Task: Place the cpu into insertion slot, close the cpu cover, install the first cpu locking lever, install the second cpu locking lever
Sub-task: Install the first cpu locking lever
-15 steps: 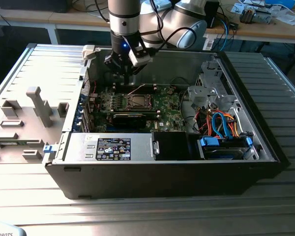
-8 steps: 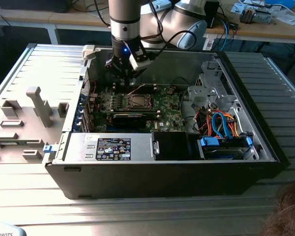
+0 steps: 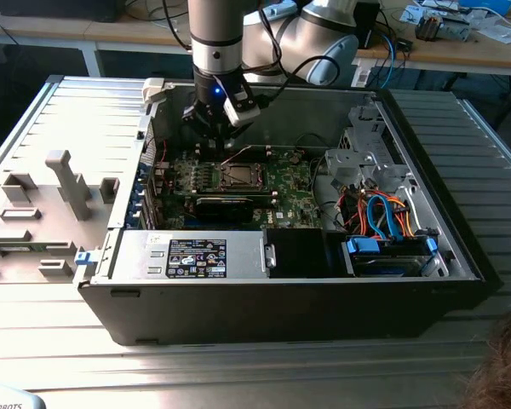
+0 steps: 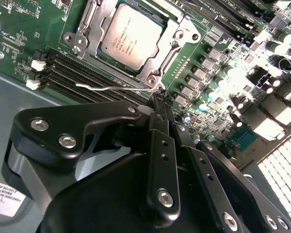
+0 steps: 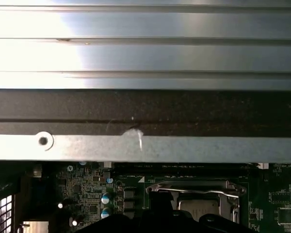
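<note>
Second wrist view shows the cpu (image 4: pixel 130 36) seated in the insertion slot (image 4: pixel 161 56) on the green board (image 4: pixel 39 29), the cpu cover (image 4: pixel 85 30) closed around it. The gripper (image 4: pixel 159 99) hangs near the socket's corner, jaws closed together over a thin wire lever (image 4: pixel 104 88).

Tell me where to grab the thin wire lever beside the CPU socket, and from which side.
Grip the lever at its bent free end, raised over the memory slots beside the cover. Come from above, pincer straddling the wire: it slants up off the board to that end.
</note>
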`<act>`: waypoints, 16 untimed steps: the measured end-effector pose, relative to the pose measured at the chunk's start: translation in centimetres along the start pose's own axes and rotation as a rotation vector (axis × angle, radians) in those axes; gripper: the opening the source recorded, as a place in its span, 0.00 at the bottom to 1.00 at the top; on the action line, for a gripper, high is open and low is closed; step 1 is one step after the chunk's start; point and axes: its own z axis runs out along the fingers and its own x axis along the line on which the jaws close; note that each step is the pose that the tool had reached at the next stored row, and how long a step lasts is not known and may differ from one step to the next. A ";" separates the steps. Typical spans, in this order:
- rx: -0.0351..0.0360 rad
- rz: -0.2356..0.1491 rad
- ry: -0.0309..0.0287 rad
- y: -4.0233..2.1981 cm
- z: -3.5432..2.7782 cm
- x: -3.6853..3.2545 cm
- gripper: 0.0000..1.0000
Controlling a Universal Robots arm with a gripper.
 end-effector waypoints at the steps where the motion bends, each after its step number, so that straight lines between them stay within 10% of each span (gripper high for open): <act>1: 0.0000 0.000 0.0000 0.00 0.15 0.00 0.11; 16: 0.0000 0.000 0.0001 -0.02 1.09 0.01 0.11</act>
